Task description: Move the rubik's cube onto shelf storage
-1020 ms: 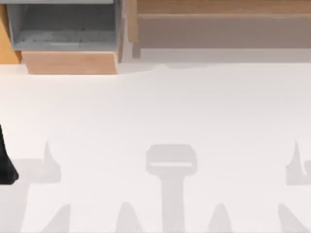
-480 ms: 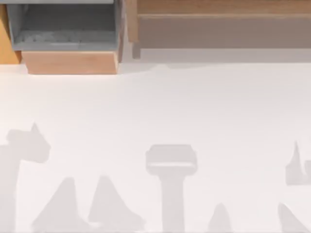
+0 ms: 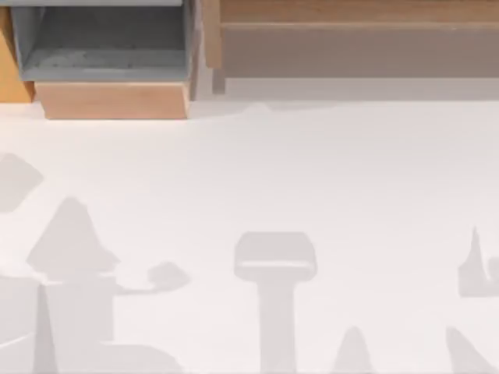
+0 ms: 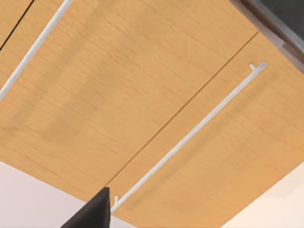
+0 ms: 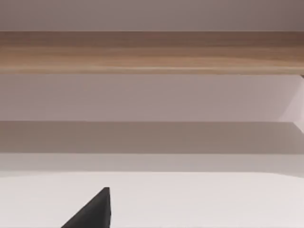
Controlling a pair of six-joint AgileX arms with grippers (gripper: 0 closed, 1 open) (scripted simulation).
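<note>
Table [image 3: 312,171]: a pale, flat surface that takes up most of the top view, with soft grey shadows lying across its near part.
Shadows: one T-shaped patch [image 3: 275,257] lies near the middle of the near edge. A broader, peaked group [image 3: 74,249] lies at the left, and thin pointed ones [image 3: 474,261] lie at the right.
Shelf storage [image 3: 351,15]: a long brown wooden unit along the far edge of the table, running from the middle to the right. A flat board sits on top, with a shaded grey-brown recess [image 3: 351,51] under it.
Grey compartment [image 3: 101,39]: a box-like bay at the far left, just beside the shelf storage, with a light wood front [image 3: 113,100] facing the table.
Rubik's cube: where it lies cannot be told.
Left gripper [image 4: 92,213]: a dark tip at the edge of the left wrist view, held before a wooden cabinet front [image 4: 142,71]. Whether it is open or closed cannot be told.
Cabinet front: warm orange wood split by a thin dark seam [image 4: 180,107]. It has one long white bar handle [image 4: 190,135] and a second bar [image 4: 33,47] well apart from the first.
Right gripper [image 5: 92,213]: a dark tip above the table [image 5: 199,199], facing the shelf storage [image 5: 152,52]. Whether it is open or closed cannot be told.
Shelf in the right wrist view: a wooden board lies level across the frame, with a shaded recess [image 5: 152,137] below it, down at table level.
</note>
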